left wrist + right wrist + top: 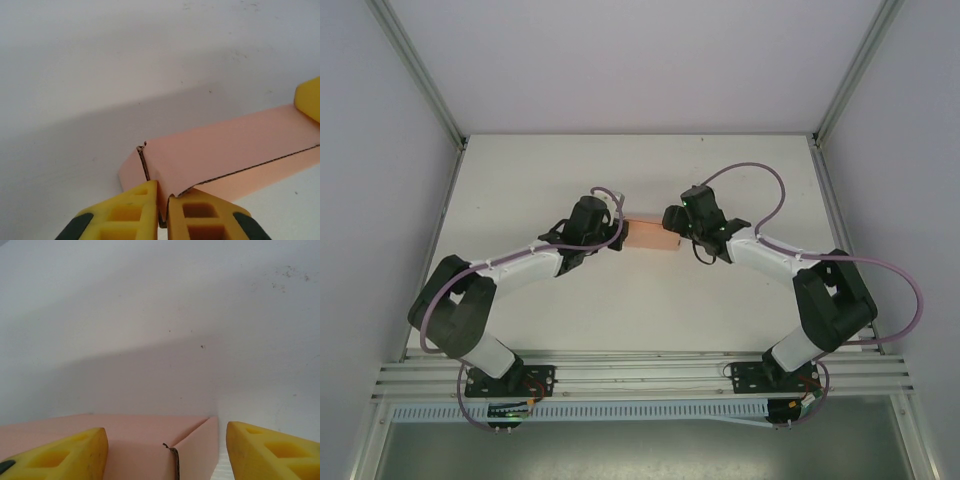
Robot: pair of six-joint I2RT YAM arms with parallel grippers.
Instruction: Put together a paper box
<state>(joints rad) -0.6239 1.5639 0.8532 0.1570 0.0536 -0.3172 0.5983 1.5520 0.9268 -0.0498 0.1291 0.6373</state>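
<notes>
The paper box (pixel 652 236) is a small salmon-pink folded card box lying on the white table between the two arms. My left gripper (pixel 620 232) is at its left end. In the left wrist view its yellow fingers (pixel 162 200) are pinched together on a flap edge of the box (pixel 225 145). My right gripper (pixel 675 225) is at the box's right end. In the right wrist view it (pixel 167 455) stands open, its fingers straddling the end of the box (pixel 140 440) with a gap on the right side. A yellow right fingertip (pixel 310 97) shows at the far end of the box.
The white table (pixel 620 170) is bounded by grey walls and metal frame posts at the back corners (pixel 460 135). An aluminium rail (pixel 640 375) with both arm bases runs along the near edge.
</notes>
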